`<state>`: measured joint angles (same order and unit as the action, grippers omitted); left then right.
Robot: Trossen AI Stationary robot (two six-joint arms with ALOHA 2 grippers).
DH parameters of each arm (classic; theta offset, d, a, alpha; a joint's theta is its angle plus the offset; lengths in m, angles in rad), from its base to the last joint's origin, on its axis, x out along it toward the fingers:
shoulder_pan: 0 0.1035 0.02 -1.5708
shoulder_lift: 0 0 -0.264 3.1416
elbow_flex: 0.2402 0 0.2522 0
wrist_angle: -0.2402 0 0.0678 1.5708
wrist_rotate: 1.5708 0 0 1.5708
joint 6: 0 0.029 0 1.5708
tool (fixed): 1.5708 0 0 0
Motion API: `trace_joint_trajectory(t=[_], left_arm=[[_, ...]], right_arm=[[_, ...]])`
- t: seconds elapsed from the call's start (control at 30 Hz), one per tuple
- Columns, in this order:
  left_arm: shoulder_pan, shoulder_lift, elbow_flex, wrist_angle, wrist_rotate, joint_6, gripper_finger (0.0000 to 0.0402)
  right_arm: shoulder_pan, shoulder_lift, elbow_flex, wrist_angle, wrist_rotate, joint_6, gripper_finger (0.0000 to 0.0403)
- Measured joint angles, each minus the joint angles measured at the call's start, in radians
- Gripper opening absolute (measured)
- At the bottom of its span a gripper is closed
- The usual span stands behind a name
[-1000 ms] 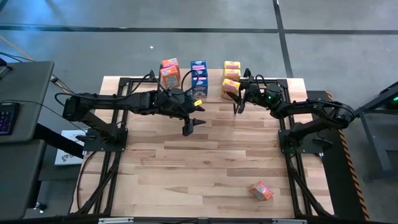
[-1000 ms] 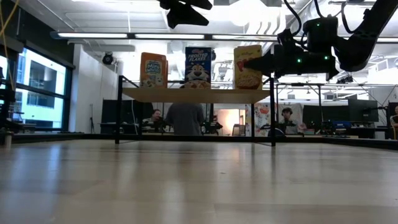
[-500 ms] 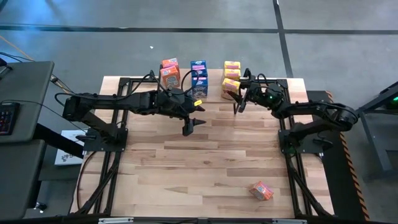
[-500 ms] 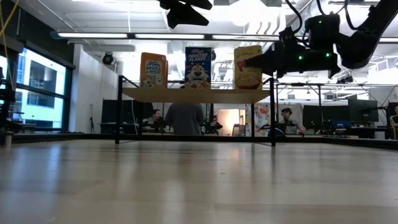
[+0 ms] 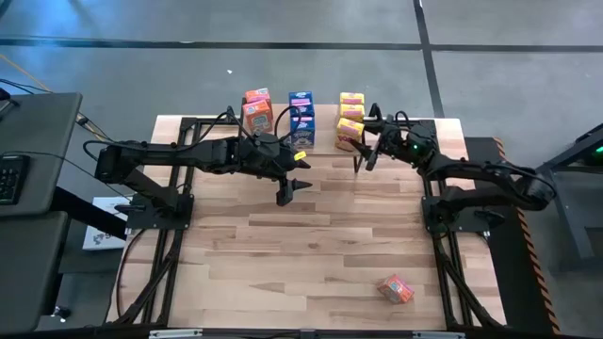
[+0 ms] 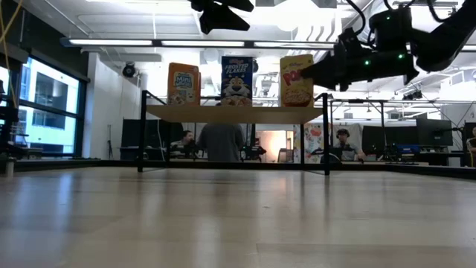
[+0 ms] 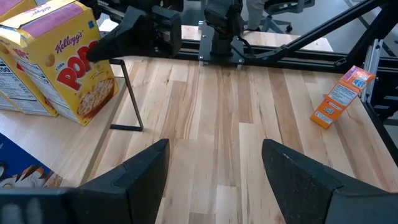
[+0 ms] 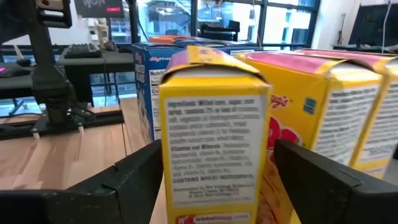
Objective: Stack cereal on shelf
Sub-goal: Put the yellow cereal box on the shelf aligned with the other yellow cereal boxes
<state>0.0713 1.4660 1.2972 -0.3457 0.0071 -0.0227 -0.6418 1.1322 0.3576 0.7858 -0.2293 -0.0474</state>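
The shelf (image 5: 324, 121) (image 6: 234, 113) stands at the table's far edge. Upright on its board are orange-red boxes (image 5: 256, 111) (image 6: 183, 83), blue boxes (image 5: 301, 111) (image 6: 236, 80) and yellow boxes (image 5: 350, 117) (image 6: 296, 80). My right gripper (image 5: 362, 154) (image 6: 301, 74) (image 8: 214, 180) is open. Its fingers stand on either side of the nearest yellow box (image 8: 214, 149), at that box's right end, without touching it. My left gripper (image 5: 294, 188) (image 7: 214, 174) hangs open above the table, near side of the shelf. One orange box (image 5: 397, 288) (image 7: 342, 96) lies on the table.
The shelf's thin black leg (image 7: 127, 93) stands just below the yellow boxes. The lone orange box lies near the table's near right corner. Bare wooden tabletop (image 5: 311, 245) stretches between the shelf and the near edge. People sit in the room beyond the table (image 6: 221, 141).
My right gripper has drawn back a little from the yellow boxes toward the table's right edge and risen slightly. The yellow box it was at stays upright on the shelf. My left arm has kept still.
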Motion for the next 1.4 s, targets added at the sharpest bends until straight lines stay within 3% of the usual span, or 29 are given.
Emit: trace_joint_trajectory(t=[0.43,0.73,0.9,1.1,1.4], left_arm=[[0.0,0.0,0.0,0.0,0.0,0.0,0.0248],[0.0,0.0,0.0,0.0,0.0,0.0,0.0248],[0.0,0.0,0.0,0.0,0.0,0.0,0.0248],[0.0,0.0,0.0,0.0,0.0,0.0,0.0248],[0.0,0.0,0.0,0.0,0.0,0.0,0.0248]], right_arm=[[0.005,-0.216,0.0,-0.335,0.017,0.05,0.0294],[0.101,-0.32,0.0,-0.476,0.064,0.096,0.0294],[0.213,-0.315,0.0,-0.491,0.093,0.13,0.0294],[0.352,-0.266,0.0,-0.458,0.265,0.137,0.0294],[0.389,-0.104,0.0,-0.257,0.378,0.136,0.0294]])
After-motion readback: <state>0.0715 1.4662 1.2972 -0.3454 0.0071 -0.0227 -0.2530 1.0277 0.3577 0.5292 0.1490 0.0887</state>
